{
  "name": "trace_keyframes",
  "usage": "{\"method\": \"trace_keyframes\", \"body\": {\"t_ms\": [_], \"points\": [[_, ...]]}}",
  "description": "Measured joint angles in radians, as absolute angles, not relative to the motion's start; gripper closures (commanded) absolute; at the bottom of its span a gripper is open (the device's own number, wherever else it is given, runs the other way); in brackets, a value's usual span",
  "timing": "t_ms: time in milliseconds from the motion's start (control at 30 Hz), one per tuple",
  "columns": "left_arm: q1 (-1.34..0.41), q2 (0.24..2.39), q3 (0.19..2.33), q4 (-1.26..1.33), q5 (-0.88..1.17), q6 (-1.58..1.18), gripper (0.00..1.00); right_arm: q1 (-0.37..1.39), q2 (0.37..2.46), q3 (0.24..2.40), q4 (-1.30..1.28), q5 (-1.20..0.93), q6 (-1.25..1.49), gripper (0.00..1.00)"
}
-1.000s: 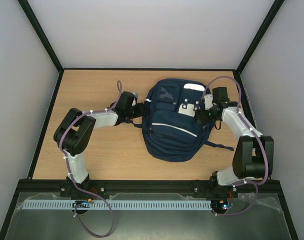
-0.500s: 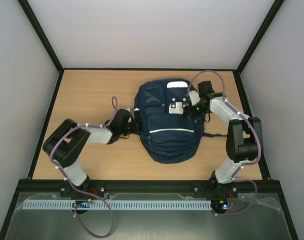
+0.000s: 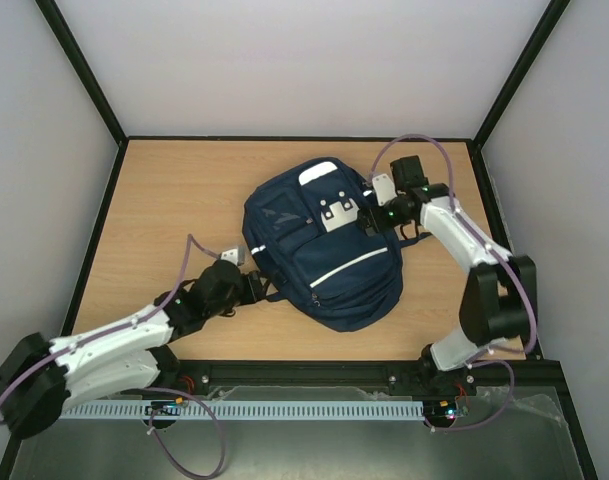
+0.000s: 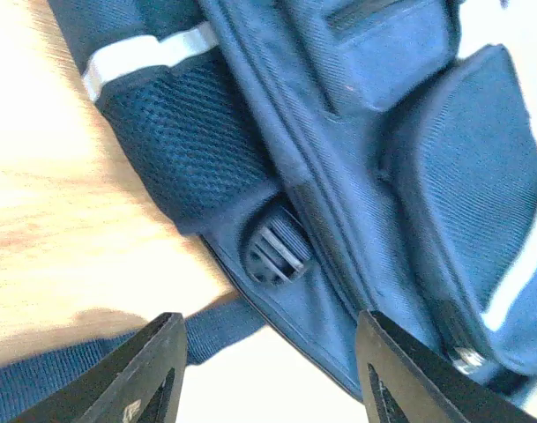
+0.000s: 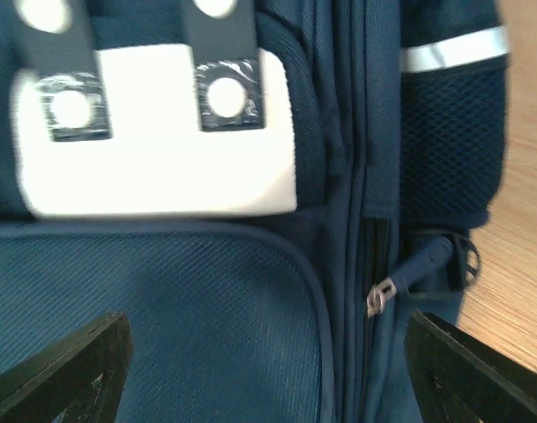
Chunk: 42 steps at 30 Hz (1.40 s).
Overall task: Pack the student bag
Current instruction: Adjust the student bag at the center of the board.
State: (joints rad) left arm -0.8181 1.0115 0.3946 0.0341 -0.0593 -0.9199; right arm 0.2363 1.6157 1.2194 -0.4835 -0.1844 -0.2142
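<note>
Lying flat on the wooden table [image 3: 164, 200], the student bag [image 3: 319, 250] sits a little right of the middle. It is turned at a slant, so its top points toward the far left and its bottom toward the near right. A white patch [image 3: 341, 213] with two dark tabs shows on its upper front, and a reflective stripe [image 3: 346, 268] crosses the front pocket lower down. The left gripper [image 3: 250, 287] is at the bag's near left side. In the left wrist view its fingers are spread apart with nothing pinched between them, and in the gap are a round buckle [image 4: 275, 253], the mesh side pocket [image 4: 184, 150] and a dark strap [image 4: 65, 374] trailing onto the wood. Whether the fingers touch the fabric cannot be told. The right gripper [image 3: 370, 222] is at the bag's far right side beside the white patch. In the right wrist view its fingers are spread wide over the navy front panel and hold nothing, with a metal zipper pull [image 5: 378, 298] just inside the right-hand finger.
</note>
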Motion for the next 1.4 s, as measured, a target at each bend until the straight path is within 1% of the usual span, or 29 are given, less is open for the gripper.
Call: {"method": "trace_keyframes", "body": {"t_ms": [100, 233, 367, 500, 600, 833, 933, 1133, 1267, 1400], "points": [[-0.873, 0.870, 0.373, -0.025, -0.078, -0.885, 0.43, 0.238, 1.484, 1.190, -0.503, -0.192, -0.215, 0.20], [-0.992, 0.719, 0.305, -0.001, -0.087, -0.768, 0.45, 0.255, 1.320, 1.091, -0.500, -0.244, -0.241, 0.28], [-1.087, 0.675, 0.255, 0.046, -0.104, -0.628, 0.47, 0.324, 1.282, 0.982, -0.513, -0.331, -0.294, 0.35], [-1.157, 0.765, 0.258, 0.110, -0.128, -0.511, 0.47, 0.379, 1.302, 0.905, -0.517, -0.442, -0.329, 0.39], [-1.213, 0.898, 0.294, 0.137, -0.163, -0.447, 0.45, 0.384, 1.306, 0.877, -0.507, -0.483, -0.330, 0.39], [-1.228, 1.157, 0.468, 0.150, -0.237, -0.348, 0.45, 0.384, 1.311, 0.875, -0.462, -0.471, -0.326, 0.42], [-1.192, 1.230, 0.533, 0.161, -0.224, -0.325, 0.46, 0.384, 1.311, 0.874, -0.453, -0.439, -0.319, 0.42], [-1.003, 1.268, 0.544, 0.199, -0.068, -0.333, 0.46, 0.379, 1.240, 0.874, -0.458, -0.353, -0.310, 0.39], [-1.016, 1.269, 0.539, 0.231, 0.036, -0.303, 0.49, 0.374, 1.180, 0.874, -0.469, -0.311, -0.310, 0.40], [-1.058, 1.264, 0.504, 0.241, 0.053, -0.264, 0.56, 0.373, 1.211, 0.866, -0.467, -0.309, -0.311, 0.42]]}}
